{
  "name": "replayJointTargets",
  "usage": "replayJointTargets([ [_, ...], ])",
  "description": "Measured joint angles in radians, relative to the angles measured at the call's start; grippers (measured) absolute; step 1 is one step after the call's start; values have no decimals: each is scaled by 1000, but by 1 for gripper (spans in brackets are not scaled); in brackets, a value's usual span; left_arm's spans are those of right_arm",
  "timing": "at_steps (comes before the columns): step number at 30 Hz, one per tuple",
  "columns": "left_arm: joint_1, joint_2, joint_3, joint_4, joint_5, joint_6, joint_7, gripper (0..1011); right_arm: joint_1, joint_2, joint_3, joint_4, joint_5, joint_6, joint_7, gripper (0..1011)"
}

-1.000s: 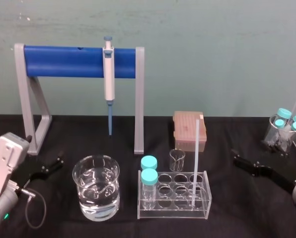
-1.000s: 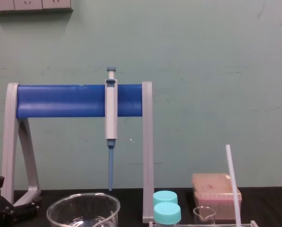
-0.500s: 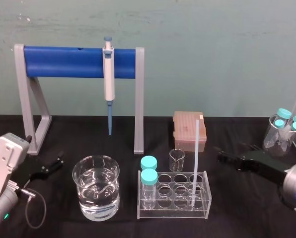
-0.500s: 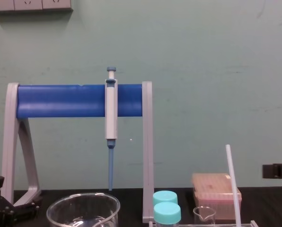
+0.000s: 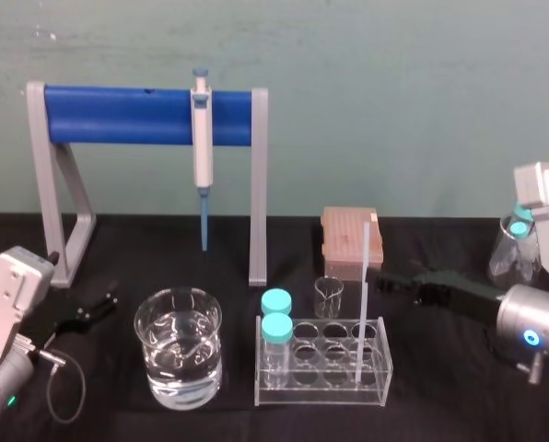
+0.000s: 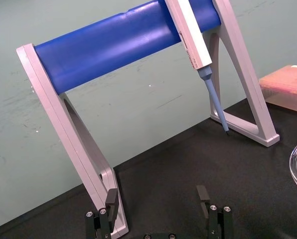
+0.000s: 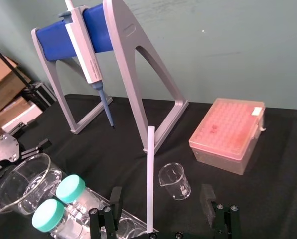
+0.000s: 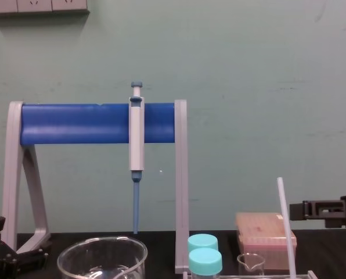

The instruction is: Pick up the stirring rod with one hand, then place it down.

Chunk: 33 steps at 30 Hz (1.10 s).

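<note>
Near the front edge of the counter (image 5: 440, 405), a clear tube rack (image 5: 322, 364) holds the stirring rod (image 5: 363, 304), which stands upright in a hole at the rack's right end and rises well above the rack's top. Two teal-capped tubes (image 5: 276, 327) stand at the rack's left end. Just left of the rack sits a glass beaker of water (image 5: 179, 348). By the counter's left edge the left pincer (image 5: 98, 306) rests low with its fingers apart, well away from the rod. From the right edge the right pincer (image 5: 396, 282) reaches in level with the rod's upper part. It is close to the rod's right side but not touching it, and its fingers (image 7: 113, 199) are spread wide and hold nothing. Behind the rack stands a small empty beaker (image 5: 328, 296), and farther back a pink tip box (image 5: 352, 241). Toward the counter's back left, a blue-and-grey stand (image 5: 146, 115) carries the pipette (image 5: 202, 138), which hangs tip down.
</note>
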<state>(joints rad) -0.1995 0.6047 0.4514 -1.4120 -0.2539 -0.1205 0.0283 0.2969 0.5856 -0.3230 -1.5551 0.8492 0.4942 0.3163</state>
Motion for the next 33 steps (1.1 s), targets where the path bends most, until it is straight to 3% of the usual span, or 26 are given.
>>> replayJointTargets([
  [13, 0, 0, 0, 0, 0, 0, 0, 1005, 105, -29, -71, 134, 33, 24, 50, 1003],
  [33, 0, 0, 0, 0, 0, 0, 0, 1005, 172, -33, -143, 200, 59, 16, 76, 1003],
])
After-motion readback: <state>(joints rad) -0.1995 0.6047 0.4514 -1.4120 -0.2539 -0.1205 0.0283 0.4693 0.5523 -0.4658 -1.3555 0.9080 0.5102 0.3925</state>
